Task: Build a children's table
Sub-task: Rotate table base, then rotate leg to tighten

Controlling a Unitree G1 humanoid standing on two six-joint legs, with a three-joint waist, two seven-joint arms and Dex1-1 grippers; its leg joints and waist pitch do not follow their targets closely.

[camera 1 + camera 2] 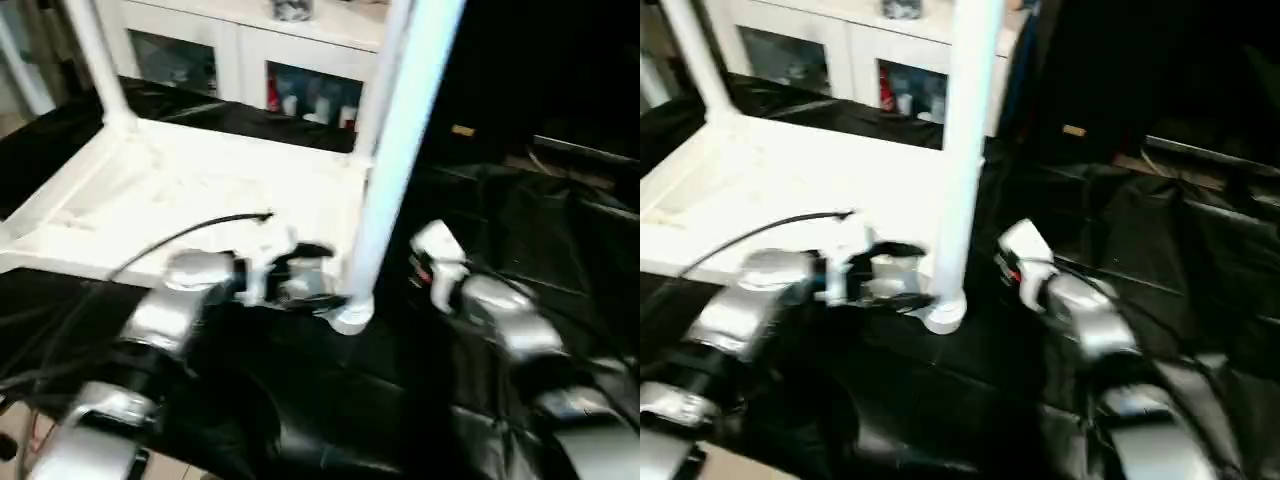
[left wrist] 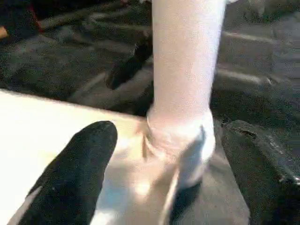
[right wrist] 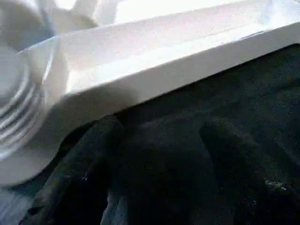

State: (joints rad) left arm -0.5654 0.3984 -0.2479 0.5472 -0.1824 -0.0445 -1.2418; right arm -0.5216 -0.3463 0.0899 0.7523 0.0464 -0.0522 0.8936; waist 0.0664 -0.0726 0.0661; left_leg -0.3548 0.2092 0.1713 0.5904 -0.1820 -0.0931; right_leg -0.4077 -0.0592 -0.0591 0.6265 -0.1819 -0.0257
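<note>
Your children's table lies upside down on the black cloth (image 1: 500, 230), its white tabletop (image 1: 200, 190) with the ribbed underside facing up. One tube leg (image 1: 395, 150) stands upright in the corner socket (image 1: 352, 315) nearest you, and a second leg (image 1: 95, 60) rises from the far corner on your left side. A third leg (image 1: 372, 90) stands just behind the near one, at the far corner on your right.

Your left gripper (image 1: 318, 285) sits at the near edge of the tabletop, right beside the base of the near leg. In the left wrist view one black finger (image 2: 77, 178) hovers over the white surface just short of the socket collar (image 2: 180, 140), with the leg's tube straight ahead of it. That claw is apart.

Your right gripper (image 1: 428, 262) is on the other side of the same leg, near it but not touching, over the black cloth. Its wrist camera looks along the table's rim (image 3: 164, 65) toward the threaded socket (image 3: 18, 103); its fingers are partly open.

Beyond the table stands a white cabinet with glass doors (image 1: 250, 60).
</note>
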